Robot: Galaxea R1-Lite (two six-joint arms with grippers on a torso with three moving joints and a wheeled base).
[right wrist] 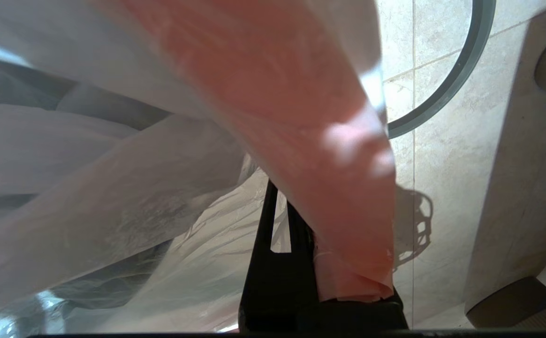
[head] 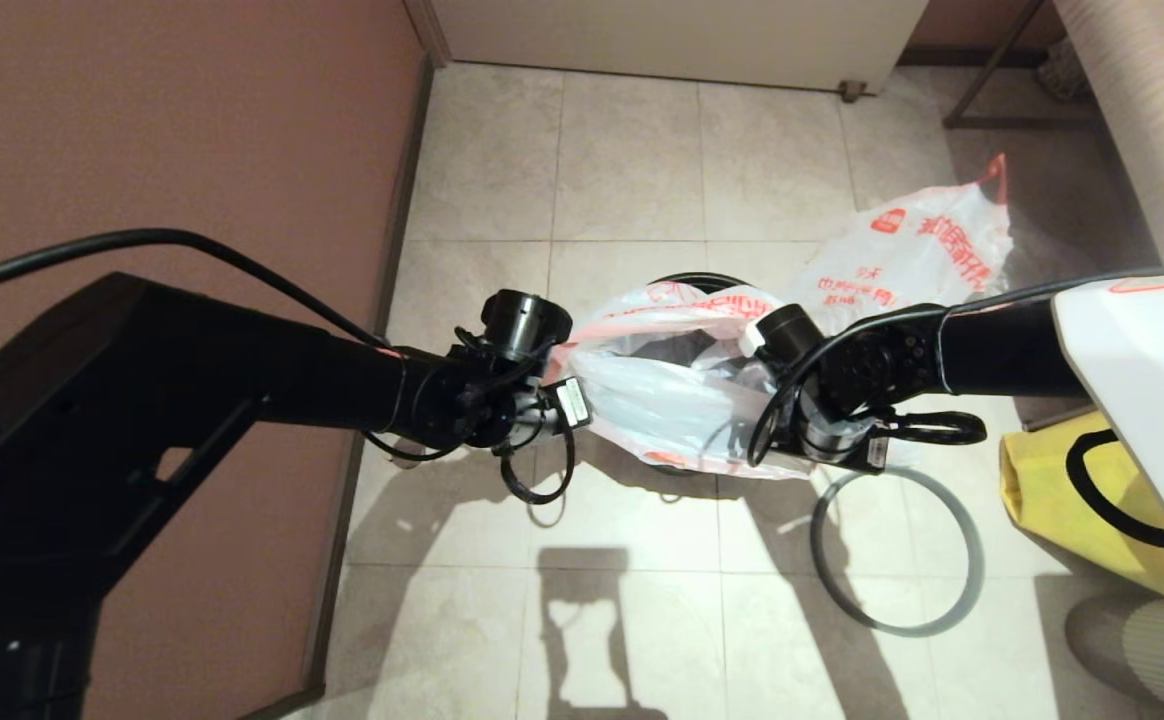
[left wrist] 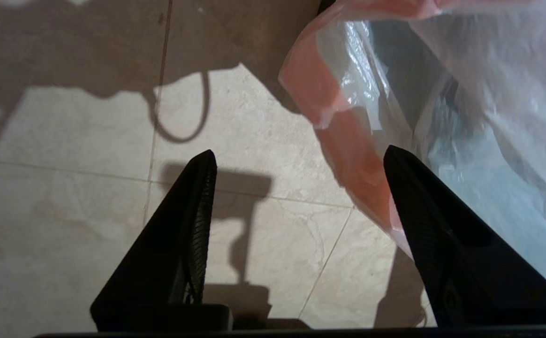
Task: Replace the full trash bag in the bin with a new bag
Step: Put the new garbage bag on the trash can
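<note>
The black bin (head: 699,279) stands on the tiled floor, mostly covered by the full trash bag (head: 662,400), which is still in it. My right gripper (right wrist: 277,190) is shut on the full trash bag's red-edged handle (right wrist: 301,117) at the bin's right side. At the bin's left side my left gripper (left wrist: 299,157) is open, and the bag's other red handle (left wrist: 352,159) rests against one finger (left wrist: 423,206). The new bag (head: 917,255), flat with red print, lies on the floor behind and right of the bin. The grey ring rim (head: 892,630) lies flat on the floor near the front right.
A brown wall (head: 192,130) runs close along the left. A big yellow bag (head: 1052,500) sits at the right, beside the ring. A white door or panel (head: 682,40) and a metal frame (head: 992,80) stand at the back. Open tiles lie in front of the bin.
</note>
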